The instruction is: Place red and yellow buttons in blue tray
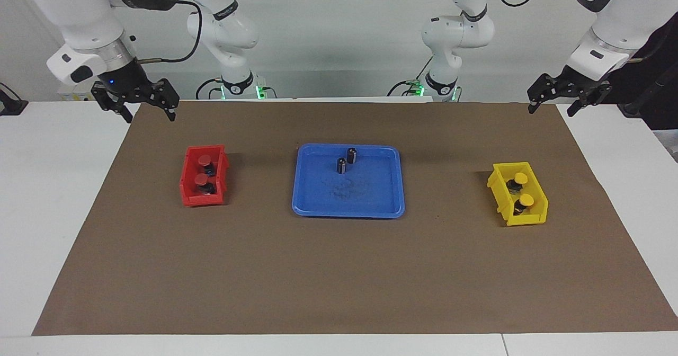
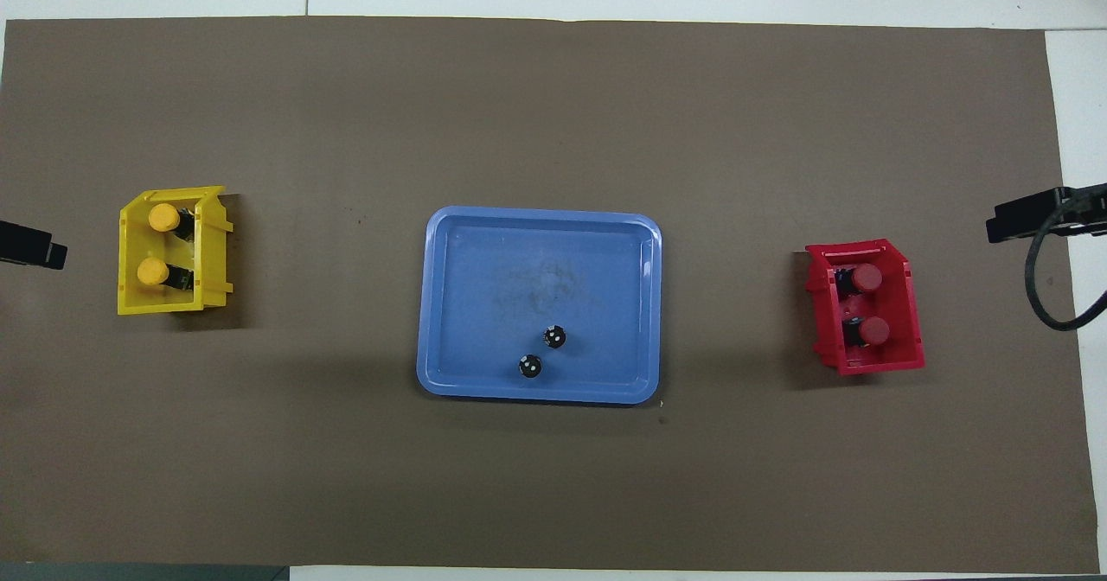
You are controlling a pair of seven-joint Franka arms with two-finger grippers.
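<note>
Two red buttons (image 1: 204, 160) (image 1: 201, 179) sit in the small red bin (image 1: 189, 185) toward the right arm's end; they also show in the overhead view (image 2: 867, 277) (image 2: 874, 331). Two yellow buttons (image 1: 520, 178) (image 1: 525, 200) sit in the small yellow bin (image 1: 535, 219) toward the left arm's end, also in the overhead view (image 2: 163, 217) (image 2: 153, 271). The blue tray (image 1: 371, 197) (image 2: 484, 304) lies between the bins. My right gripper (image 1: 149, 113) is open and empty, raised over the middle of the mat's right edge. My left gripper (image 1: 552, 108) is open and empty, raised over the middle of the mat's edge at its own end.
Two dark cylinders (image 1: 351, 155) (image 1: 341, 165) without coloured caps stand upright in the tray, in the part nearest the robots. A brown mat (image 1: 339, 271) covers most of the white table.
</note>
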